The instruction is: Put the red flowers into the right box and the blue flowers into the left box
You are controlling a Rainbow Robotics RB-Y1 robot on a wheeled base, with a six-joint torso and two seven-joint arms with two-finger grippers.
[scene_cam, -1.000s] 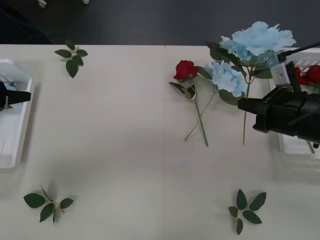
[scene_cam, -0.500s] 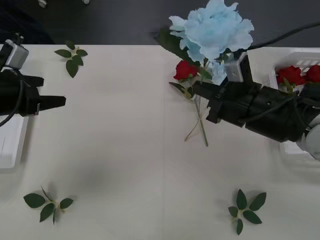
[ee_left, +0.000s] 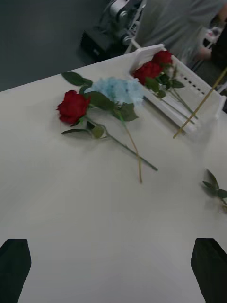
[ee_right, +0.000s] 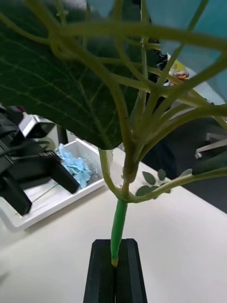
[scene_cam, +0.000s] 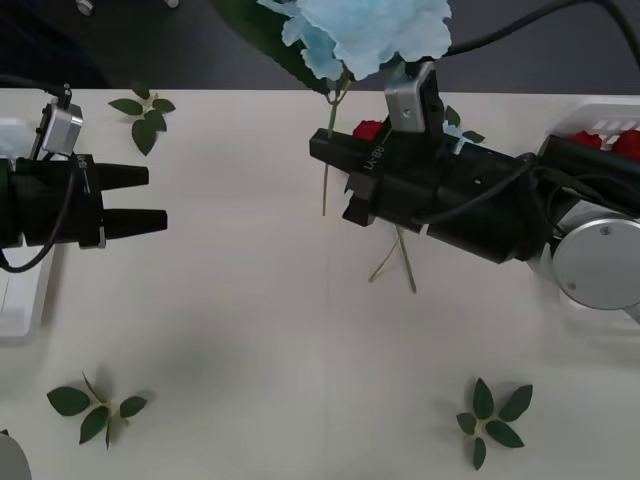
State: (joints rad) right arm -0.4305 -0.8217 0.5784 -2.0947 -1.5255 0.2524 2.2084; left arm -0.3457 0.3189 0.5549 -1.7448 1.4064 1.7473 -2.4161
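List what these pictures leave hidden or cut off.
- Front view: the right pincer and its arm cover most of the red flower and blue flower on the table.
- Front view: the left box is cut by the edge, under the left pincer.
- Right wrist view: a leaf hides the held bloom.

blue flowers (scene_cam: 372,30): pale sky-blue | red flowers (ee_left: 73,106): deep red | right box (ee_left: 189,97): white | table (scene_cam: 250,330): cream

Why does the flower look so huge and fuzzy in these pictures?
Right wrist view: the blue flower sits right against the lens, its leaf backlit, while the right claw pinches the stem. Front view: the raised bloom runs off the frame's top.
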